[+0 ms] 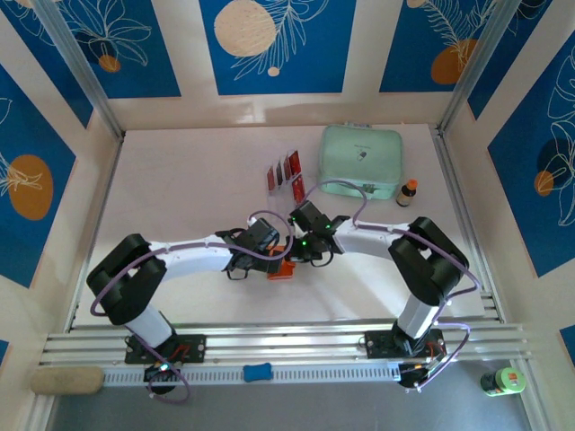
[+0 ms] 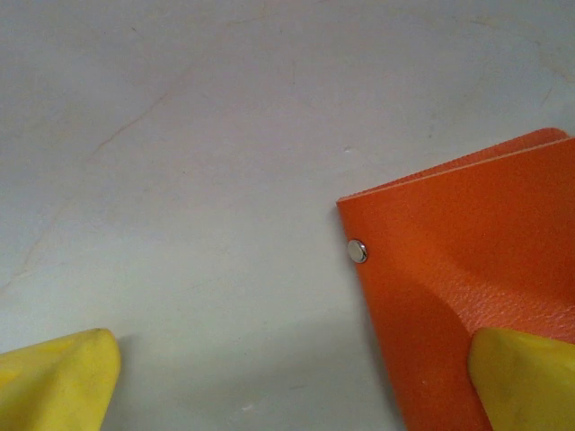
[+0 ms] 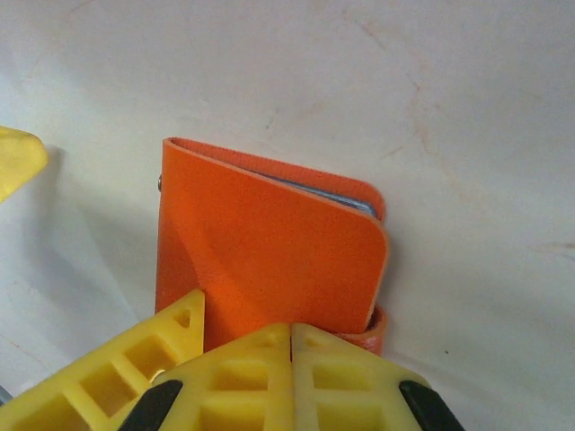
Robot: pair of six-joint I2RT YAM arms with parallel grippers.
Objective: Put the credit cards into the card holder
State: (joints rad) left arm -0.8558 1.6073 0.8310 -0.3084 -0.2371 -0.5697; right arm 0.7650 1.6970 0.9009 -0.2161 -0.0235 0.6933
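The orange card holder (image 1: pixel 284 267) lies on the table between both arms, folded, with a snap button (image 2: pixel 358 251) at its edge. Its top flap (image 3: pixel 269 242) stands slightly raised and a grey-blue edge (image 3: pixel 332 196) shows underneath. My right gripper (image 3: pixel 292 373) is shut, fingers pressed together at the holder's near edge, apparently pinching it. My left gripper (image 2: pixel 292 386) is wide open, one fingertip (image 2: pixel 526 377) over the holder (image 2: pixel 458 269), the other (image 2: pixel 58 382) over bare table. Red and dark credit cards (image 1: pixel 286 171) stand in a clear rack farther back.
A mint-green case (image 1: pixel 361 160) sits at the back right with a small brown bottle (image 1: pixel 408 192) beside it. Aluminium rails (image 1: pixel 287 341) run along the near edge. A green bottle (image 1: pixel 501 380) and a blue object (image 1: pixel 257 372) lie below the rails.
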